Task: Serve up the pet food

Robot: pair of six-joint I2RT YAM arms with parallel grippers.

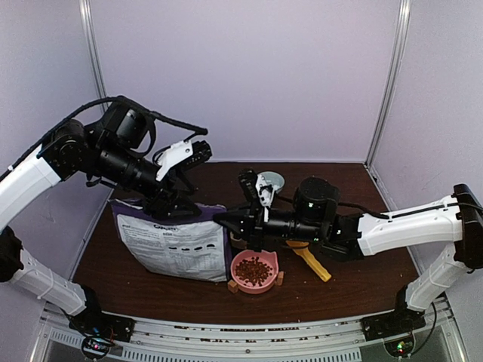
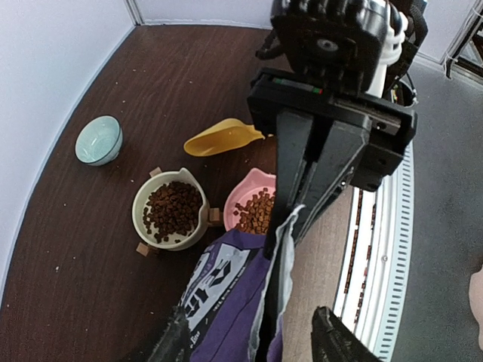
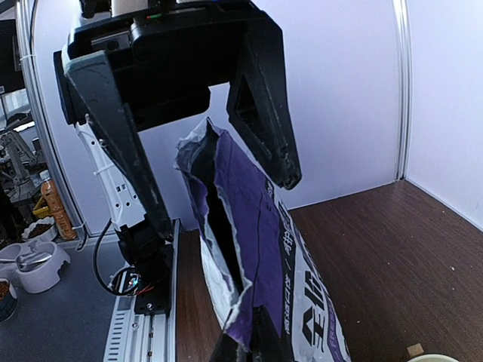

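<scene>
Overall: two arms meet over a purple-and-white bag [image 1: 173, 245] that stands on the dark wooden table [image 2: 189, 75], left of centre in the top view.
Left gripper [image 3: 230, 204]: points down over the bag. Its jaws are spread wide, with one finger [image 3: 264, 113] on each side of the bag's top edge. Neither pad appears to press the bag, and it holds nothing.
Right gripper [image 2: 296, 219]: jaws closed tight, pinching the bag's top edge at the corner nearest the bowls. Its arm reaches in from the right, roughly level above the table.
Bag: upright, printed face toward the arm bases. The mouth gapes a little, showing as a dark slit between front and rear walls in the right wrist view. I cannot see the contents.
Pet food [image 1: 254, 271]: small reddish-brown kibble lying heaped in two bowls on the table.
Pink bowl [image 1: 235, 265]: just beside the bag's lower right corner, near the front edge of the table, with kibble inside.
Cream bowl [image 2: 139, 202]: next to the pink bowl on the side away from the arm bases, well filled with kibble. In the top view the right arm hides it.
Blue bowl [image 2: 98, 139]: stands apart from the other two, toward the back wall. Its inside looks empty.
Yellow scoop [image 2: 223, 137]: lies flat on the table just to the right of the two filled bowls, touched by neither gripper.
</scene>
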